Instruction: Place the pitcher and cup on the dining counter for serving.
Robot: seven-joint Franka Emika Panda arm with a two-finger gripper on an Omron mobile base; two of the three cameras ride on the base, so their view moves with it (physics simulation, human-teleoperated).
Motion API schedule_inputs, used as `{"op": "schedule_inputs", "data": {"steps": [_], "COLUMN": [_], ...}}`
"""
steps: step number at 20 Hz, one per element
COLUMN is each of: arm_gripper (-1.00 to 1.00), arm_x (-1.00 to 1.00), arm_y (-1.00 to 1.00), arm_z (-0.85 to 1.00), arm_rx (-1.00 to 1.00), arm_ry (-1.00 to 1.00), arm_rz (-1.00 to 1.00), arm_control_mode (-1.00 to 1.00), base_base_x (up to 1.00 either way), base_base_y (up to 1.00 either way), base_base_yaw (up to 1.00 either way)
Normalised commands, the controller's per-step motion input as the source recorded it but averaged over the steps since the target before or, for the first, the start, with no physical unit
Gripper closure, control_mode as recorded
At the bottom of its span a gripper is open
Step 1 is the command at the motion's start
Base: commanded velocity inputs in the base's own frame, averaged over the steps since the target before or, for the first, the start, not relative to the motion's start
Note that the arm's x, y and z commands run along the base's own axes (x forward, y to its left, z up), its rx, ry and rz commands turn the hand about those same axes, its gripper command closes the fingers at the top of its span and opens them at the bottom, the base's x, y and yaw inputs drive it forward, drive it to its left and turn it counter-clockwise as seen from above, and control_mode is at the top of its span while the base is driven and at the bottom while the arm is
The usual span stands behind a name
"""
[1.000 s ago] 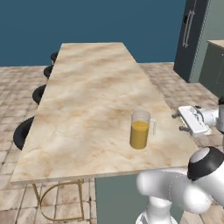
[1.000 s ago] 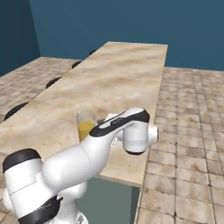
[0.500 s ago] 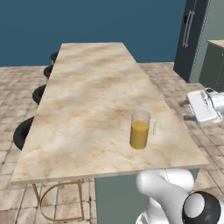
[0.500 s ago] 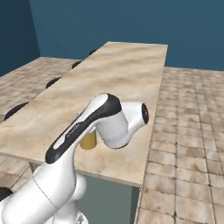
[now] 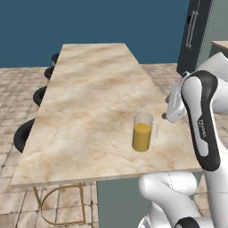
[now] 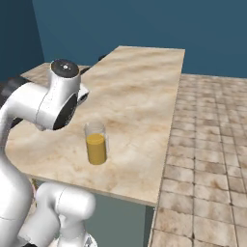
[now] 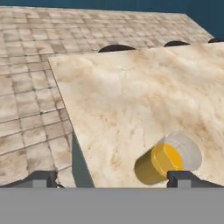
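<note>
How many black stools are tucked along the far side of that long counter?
4, lined up under the counter's far long edge: nearest, next, then, farthest. The top hides most of each, so more may be tucked under.

Deep blue wall (image 5: 89,22) ran across the back of the room, and tan stone floor tiles (image 6: 207,144) spread out below it. Round black stools (image 5: 24,133) lined one side of the long counter. A dark tall cabinet (image 5: 196,31) with a metal handle stood in the far corner.
</note>
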Motion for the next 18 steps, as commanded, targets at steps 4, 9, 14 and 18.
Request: {"op": "schedule_inputs", "data": {"steps": [4, 9, 14, 18], "arm_gripper": [-1.0, -1.0, -1.0, -1.0], "arm_x": [0.01, 0.0, -0.02, 0.0], "arm_y": [0.08, 0.0, 0.0, 0.0], "arm_z": [0.0, 0.0, -0.02, 0.0], "arm_rx": [-0.17, 0.0, 0.01, 0.0], "arm_ry": [0.0, 0.0, 0.02, 0.0], "arm_rz": [-0.06, 0.0, 0.0, 0.0], "arm_control_mode": [-1.0, -1.0, 1.0, 1.0], "base_base_x": [0.0, 0.0, -0.03, -0.25], "base_base_y": [0.0, 0.0, 0.01, 0.3], "base_base_yaw": [0.0, 0.0, 0.0, -0.01]}}
